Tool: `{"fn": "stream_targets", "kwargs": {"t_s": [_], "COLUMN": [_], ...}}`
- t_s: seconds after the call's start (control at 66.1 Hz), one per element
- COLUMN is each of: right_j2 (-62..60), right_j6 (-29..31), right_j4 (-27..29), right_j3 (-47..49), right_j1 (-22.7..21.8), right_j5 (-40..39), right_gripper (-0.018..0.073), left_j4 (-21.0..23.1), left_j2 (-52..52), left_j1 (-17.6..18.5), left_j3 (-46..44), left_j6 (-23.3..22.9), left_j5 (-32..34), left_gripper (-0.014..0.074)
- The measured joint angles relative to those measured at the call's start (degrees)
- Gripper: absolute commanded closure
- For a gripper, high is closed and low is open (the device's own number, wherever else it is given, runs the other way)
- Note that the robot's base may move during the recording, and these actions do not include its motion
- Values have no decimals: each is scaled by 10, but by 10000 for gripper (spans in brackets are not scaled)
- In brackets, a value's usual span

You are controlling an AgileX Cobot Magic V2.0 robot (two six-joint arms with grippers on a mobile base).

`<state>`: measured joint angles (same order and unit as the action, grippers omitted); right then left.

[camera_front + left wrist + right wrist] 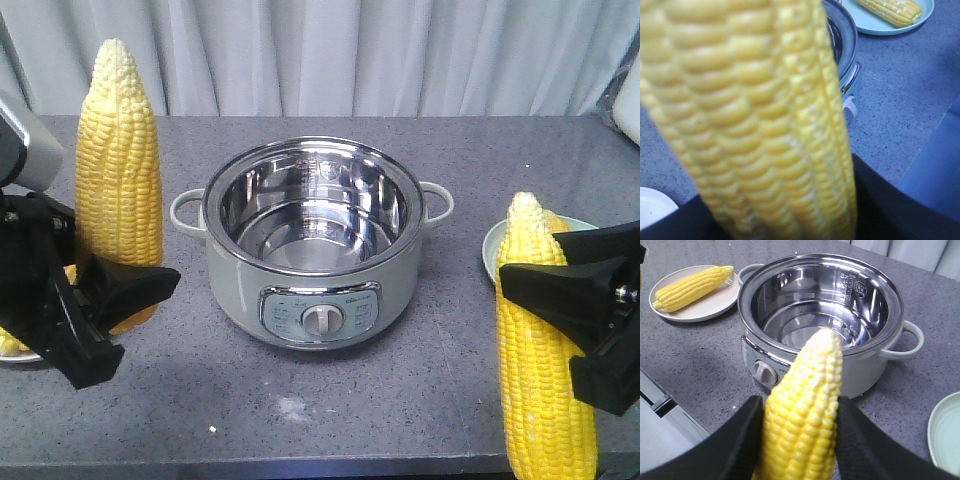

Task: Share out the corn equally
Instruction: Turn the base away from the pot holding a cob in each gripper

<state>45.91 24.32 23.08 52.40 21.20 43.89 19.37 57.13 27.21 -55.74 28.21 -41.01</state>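
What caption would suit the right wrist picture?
Right gripper holds a yellow corn cob before an empty steel-lined pale-green pot.

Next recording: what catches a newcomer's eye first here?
Two cobs held upright: the left cob in the left pincer, the right cob in the right pincer, flanking an empty steel pot. A third cob lies on the white plate, a fourth cob on the green plate.

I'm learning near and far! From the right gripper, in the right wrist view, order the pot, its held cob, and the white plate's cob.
1. Held cob, between the right gripper's fingers.
2. Pot, straight ahead.
3. Cob on the white plate, far left.
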Motion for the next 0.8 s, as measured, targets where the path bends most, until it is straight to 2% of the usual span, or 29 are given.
{"fn": "stream_targets", "kwargs": {"t_s": [0.802], "right_j2": [0], "right_j6": [0], "right_j4": [0], "right_j3": [0], "right_j1": [0], "right_j5": [0], "right_gripper": [408], "left_j4": [0], "left_j2": [0], "left_j1": [0], "left_j3": [0], "left_j6": [0], "left_j5": [0], "left_gripper": [305]}}
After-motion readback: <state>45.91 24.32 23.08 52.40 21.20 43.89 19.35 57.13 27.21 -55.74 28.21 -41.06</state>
